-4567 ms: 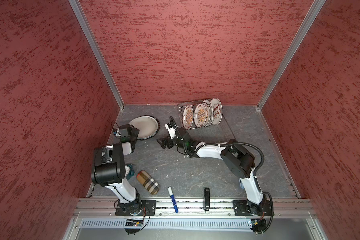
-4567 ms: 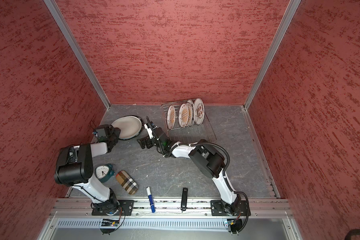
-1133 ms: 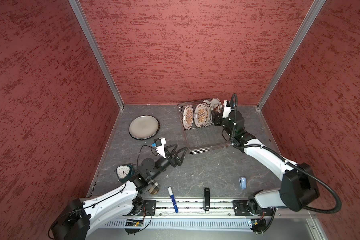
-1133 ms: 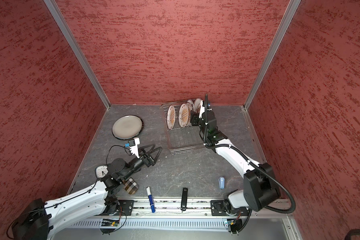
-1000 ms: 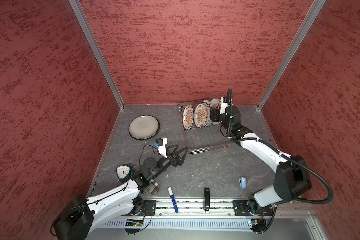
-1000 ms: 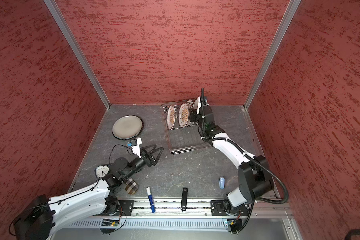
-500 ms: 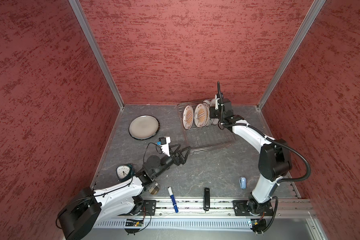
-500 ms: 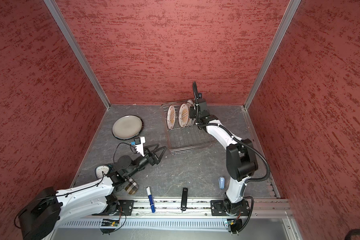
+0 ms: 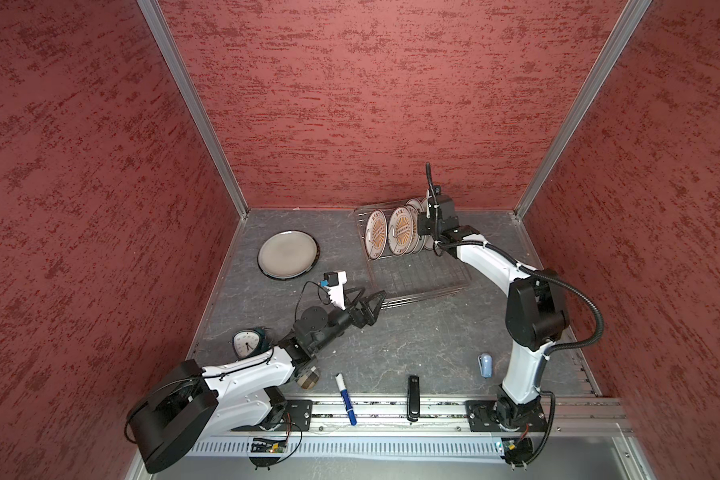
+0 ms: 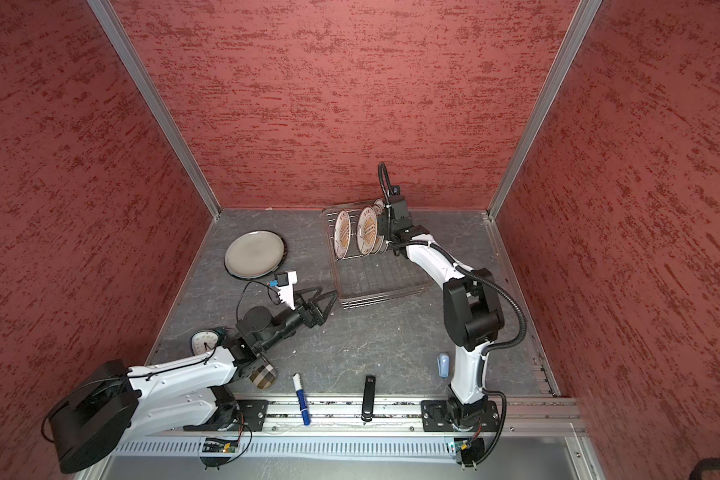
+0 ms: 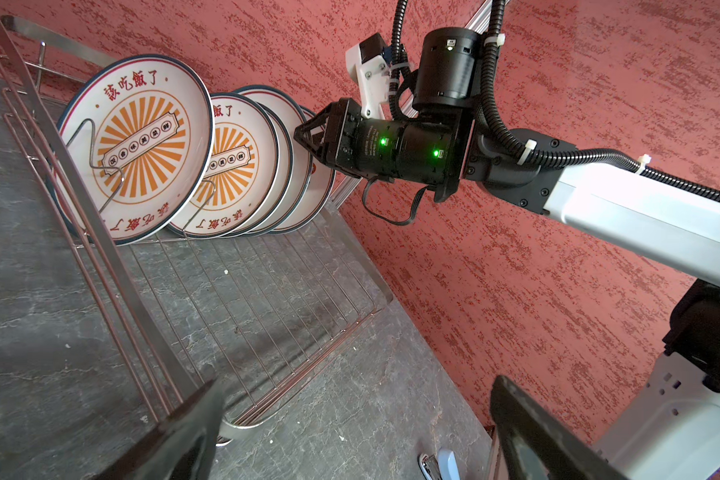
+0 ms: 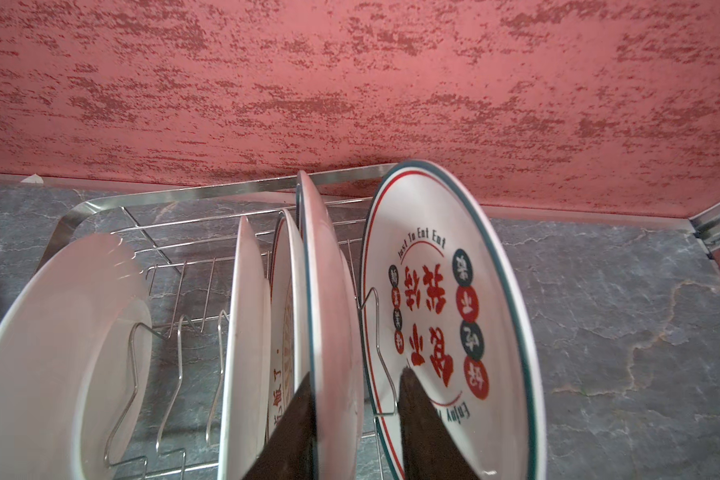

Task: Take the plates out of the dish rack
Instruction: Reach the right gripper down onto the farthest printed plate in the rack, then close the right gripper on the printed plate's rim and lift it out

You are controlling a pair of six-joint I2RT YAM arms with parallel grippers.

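Note:
The dish rack (image 9: 425,292) (image 10: 379,300) stands at the back of the table with several plates upright at its far end. The front plates (image 9: 376,232) (image 11: 136,149) show orange sunbursts. A grey plate (image 9: 287,254) (image 10: 255,254) lies flat on the table to the rack's left. My right gripper (image 9: 421,227) (image 12: 355,374) is closing and straddles the rim of a teal-edged plate (image 12: 329,291). One finger touches it; the other stands apart beside a prong. My left gripper (image 9: 373,291) (image 11: 356,386) hangs open and empty by the rack's near left corner.
A clock (image 9: 247,343), a checked roll (image 9: 307,377), a blue marker (image 9: 345,399), a black bar (image 9: 413,397) and a pale blue stapler (image 9: 485,365) lie near the front edge. Red walls close in on three sides, right behind the rack.
My right gripper has swung in over the rack's rear plates and its jaws have narrowed around one plate's rim. The left arm has crept toward the rack's near corner, still open.

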